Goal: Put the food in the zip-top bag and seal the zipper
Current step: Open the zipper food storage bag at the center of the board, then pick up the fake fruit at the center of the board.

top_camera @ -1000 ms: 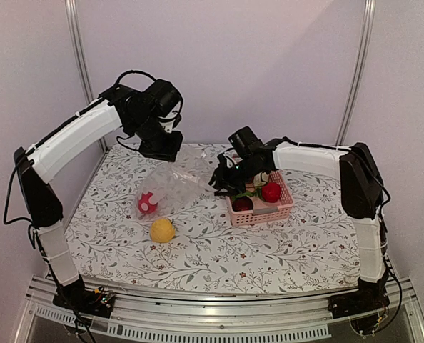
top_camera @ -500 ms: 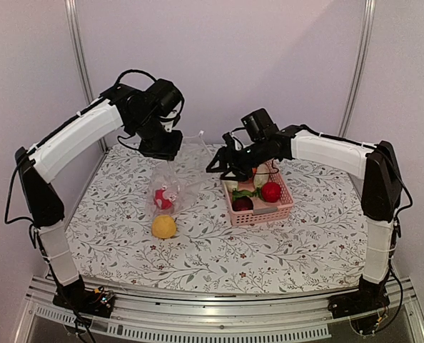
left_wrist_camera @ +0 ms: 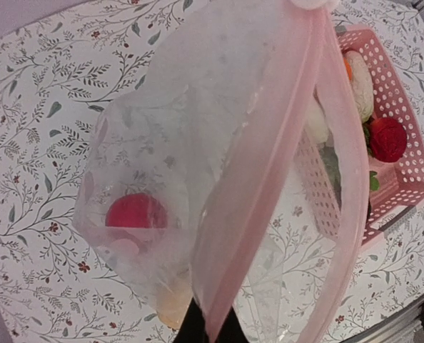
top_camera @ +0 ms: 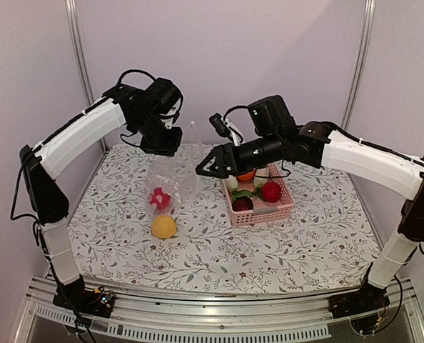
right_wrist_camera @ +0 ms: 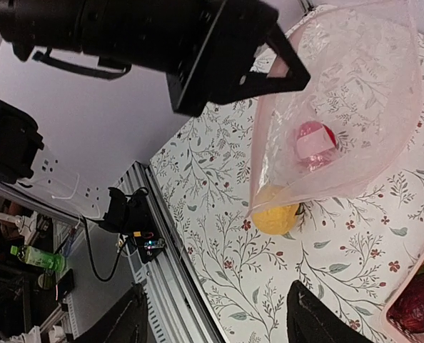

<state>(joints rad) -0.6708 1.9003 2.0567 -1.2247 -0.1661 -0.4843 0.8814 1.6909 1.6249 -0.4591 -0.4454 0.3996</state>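
Clear crinkly zip-top bag (top_camera: 175, 179) hangs below left hand (top_camera: 163, 151), which pinches its mouth edge; red toy food (top_camera: 158, 199) inside; right hand (top_camera: 201, 169) spread beside the mouth; film likely limp, slippery; best gripped at the stiffer zipper strip (left_wrist_camera: 262, 179).

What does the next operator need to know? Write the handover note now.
Left gripper: shut on the bag's top edge, holding it up with the mouth open.
Right gripper: open, empty, beside the bag.
Done: one red-and-white piece is in the bag.
Left: yellow fruit on the table by the bag's bottom; red fruit, purple piece and others in the basket; zipper unsealed.
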